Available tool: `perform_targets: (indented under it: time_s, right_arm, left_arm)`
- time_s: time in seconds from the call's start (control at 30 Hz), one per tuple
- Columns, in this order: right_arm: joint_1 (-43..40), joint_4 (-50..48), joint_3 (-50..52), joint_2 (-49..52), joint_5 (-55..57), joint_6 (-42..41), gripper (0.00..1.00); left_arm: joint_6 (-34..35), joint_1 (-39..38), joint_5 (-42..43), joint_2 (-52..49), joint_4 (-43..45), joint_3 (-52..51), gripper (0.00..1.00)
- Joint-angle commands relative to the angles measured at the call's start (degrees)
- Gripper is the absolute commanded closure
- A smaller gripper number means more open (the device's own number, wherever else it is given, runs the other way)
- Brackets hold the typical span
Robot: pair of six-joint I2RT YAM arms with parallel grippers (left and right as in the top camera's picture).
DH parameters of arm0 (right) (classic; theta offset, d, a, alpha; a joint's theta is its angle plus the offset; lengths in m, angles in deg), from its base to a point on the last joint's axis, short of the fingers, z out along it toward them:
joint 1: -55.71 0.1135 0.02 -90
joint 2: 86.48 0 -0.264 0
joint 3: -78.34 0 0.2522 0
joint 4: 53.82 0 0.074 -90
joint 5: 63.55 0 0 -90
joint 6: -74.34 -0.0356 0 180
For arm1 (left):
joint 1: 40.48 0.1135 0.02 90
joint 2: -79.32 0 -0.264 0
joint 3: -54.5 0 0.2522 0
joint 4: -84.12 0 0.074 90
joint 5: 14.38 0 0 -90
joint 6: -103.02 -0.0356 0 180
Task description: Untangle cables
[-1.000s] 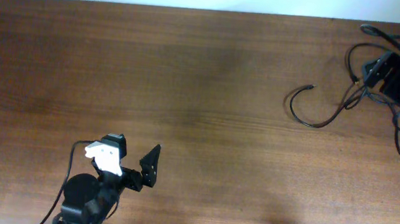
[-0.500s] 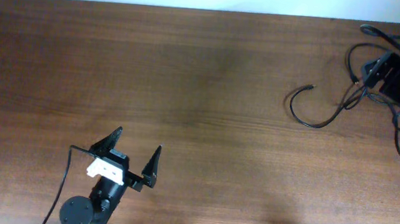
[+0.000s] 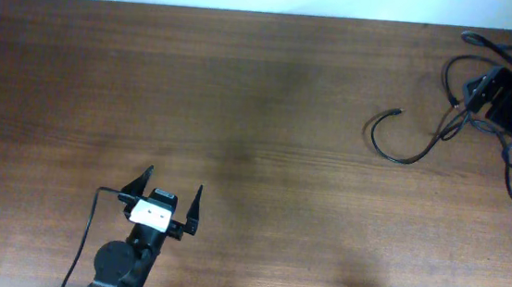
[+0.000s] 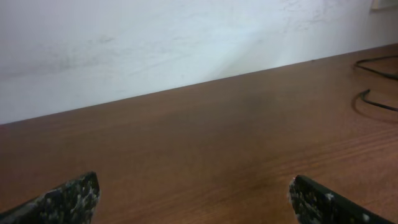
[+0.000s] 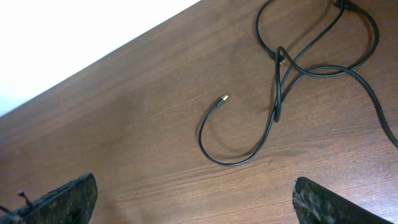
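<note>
**Both tools spread wide and empty, cables far off at upper right**

Nearest, at the lower left of the overhead frame, the left tool point(image 3: 175, 179) has its fingers apart and holds nothing. A stretch of bare surface point(image 3: 269, 98) keeps it well apart from the work. The right tool point(image 5: 196, 208), equally spread and empty, looks onto the cables point(image 5: 227, 163). First comes a free loop ending in a small plug point(image 5: 224, 98), then, farther up the frame, a crossing point(image 5: 281, 62) where strands overlap. A sound start, I judge, is to pinch the loose strand just behind the plug, where nothing overlies it. It should then be drawn slowly away from the crossing, low over the surface, while the left tool comes across to pin the rest.
</note>
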Motion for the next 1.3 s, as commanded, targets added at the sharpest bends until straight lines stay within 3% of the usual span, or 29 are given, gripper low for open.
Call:
perform_targets:
  time_s: [0.0,0.17,0.27,0.4,1.27]
  right_arm:
    - [-0.2,-0.17,-0.44,0.15,-0.28,0.61,0.01]
    - [-0.2,-0.17,-0.44,0.15,-0.28,0.61,0.01]
    - [-0.2,-0.17,-0.44,0.15,-0.28,0.61,0.01]
    - [-0.2,-0.17,-0.44,0.15,-0.28,0.61,0.01]
    - [-0.2,-0.17,-0.44,0.15,-0.26,0.61,0.01]
  left_arm:
    - [3.58,0.02,-1.9,0.52,-0.24,-0.5,0.01]
    - [10.49,3.04,-4.5,0.52,0.28,-0.5,0.01]
    - [9.99,4.28,-5.31,0.52,-0.26,-0.5,0.01]
    - [4.35,4.31,-4.96,0.52,-0.28,-0.5,0.01]
    - [4.37,5.53,-4.63,0.5,-0.24,-0.48,0.01]
